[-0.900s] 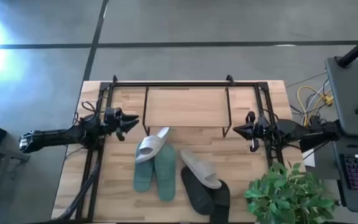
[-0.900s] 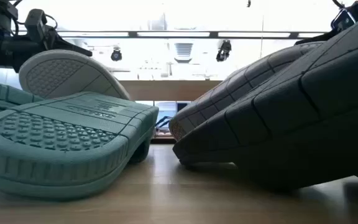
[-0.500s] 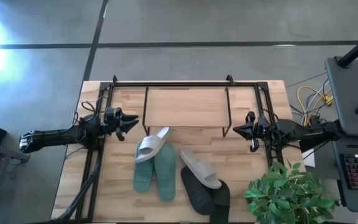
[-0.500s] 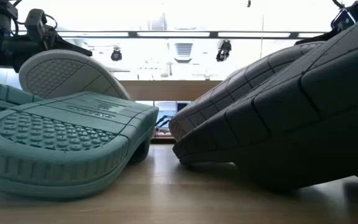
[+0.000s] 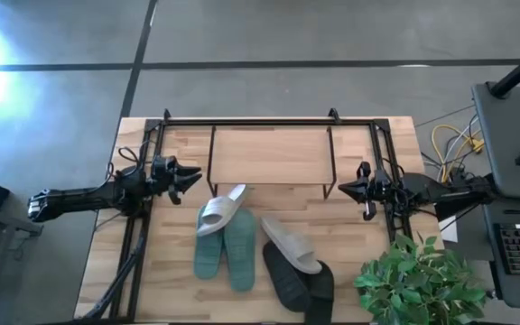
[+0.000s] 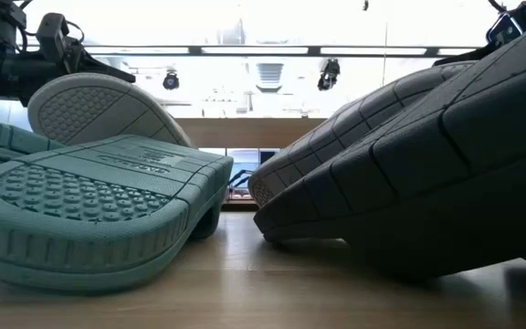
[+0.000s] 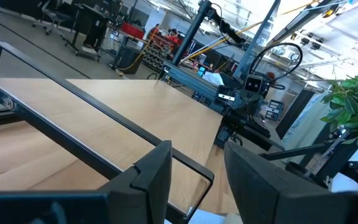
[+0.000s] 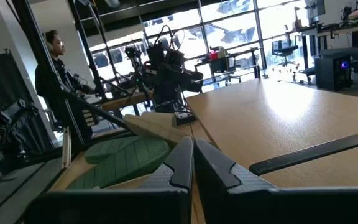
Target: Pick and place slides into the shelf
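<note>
Both arms hung empty above the tabletop (image 5: 174, 298), one at each end of the shelf (image 5: 271, 155). The left gripper (image 5: 190, 176) sat just off the shelf's left end with its fingers (image 7: 157, 171) set narrowly apart, nothing between them and nothing touched. The right gripper (image 5: 343, 190) waited by the shelf's right end, its fingers (image 8: 182, 163) pressed together on nothing. Six slides lay in a loose cluster on the tabletop in front of the shelf, whose light wooden board carried none of them. The teal-green pair (image 5: 226, 247) lay side by side. One light-grey slide (image 5: 217, 211) rested tilted across their far ends, nearest the left gripper, and the other light-grey slide (image 5: 292, 244) lay angled to the right of the teal pair. It overlapped the black pair (image 5: 298, 282), which seemed to be stacked partly one on the other near the front edge, though their dark shapes merged from above.
</note>
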